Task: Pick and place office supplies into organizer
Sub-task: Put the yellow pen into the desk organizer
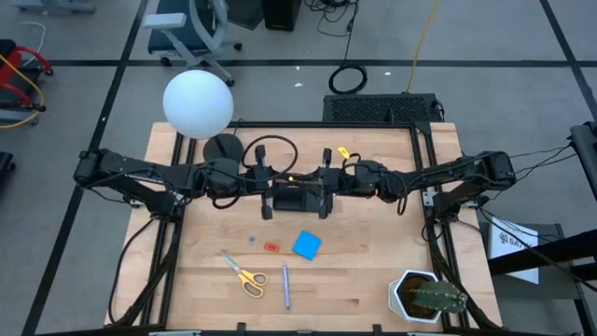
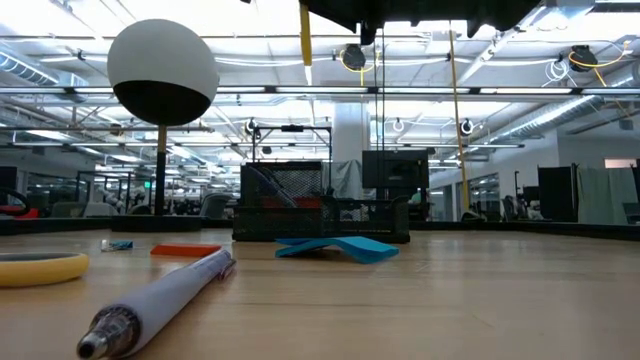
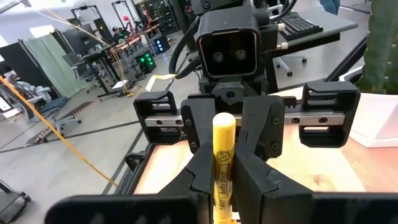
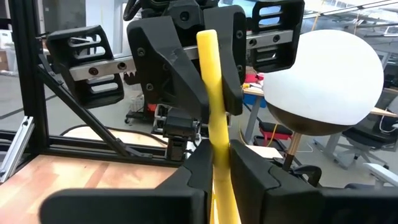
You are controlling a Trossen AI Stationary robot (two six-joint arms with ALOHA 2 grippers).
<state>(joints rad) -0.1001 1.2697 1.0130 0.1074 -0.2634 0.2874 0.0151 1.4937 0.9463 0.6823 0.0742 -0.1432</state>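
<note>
I have both arms meeting above the organizer (image 1: 300, 198) at the back of the table (image 1: 373, 280), with a yellow pen (image 3: 223, 163) passed between them. In the left wrist view the pen stands between the left gripper (image 3: 224, 186)'s own fingers and also between those of the right gripper (image 3: 231, 134) facing it; the right wrist view shows the same from the other side, the right gripper (image 4: 219, 171) and the left gripper (image 4: 208, 68) both closed around the shaft. So at this instant each hand pinches the pen.

The risk I see is in the handover itself. If one hand lets go before the other has a firm pinch, the pen drops; it hangs over the organizer, but I cannot tell from the overhead picture whether it is lined up with a compartment, so it could glance off the rim and roll across the wood. If both keep hold while either arm moves, the pen could twist or slip out askew.

Still on the table in front of the organizer lie the yellow-handled scissors (image 1: 246, 275), a blue pen (image 1: 285, 286), the blue square pad (image 1: 306, 245), a small red piece (image 1: 271, 247) and a tiny blue pin (image 1: 251, 239).

The surface is pale wood inside a black frame, with a globe lamp (image 1: 198, 104) at the back left and a potted cactus (image 1: 427, 298) at the front right. Beyond is a grey-floored workshop with an office chair (image 1: 191, 33).
</note>
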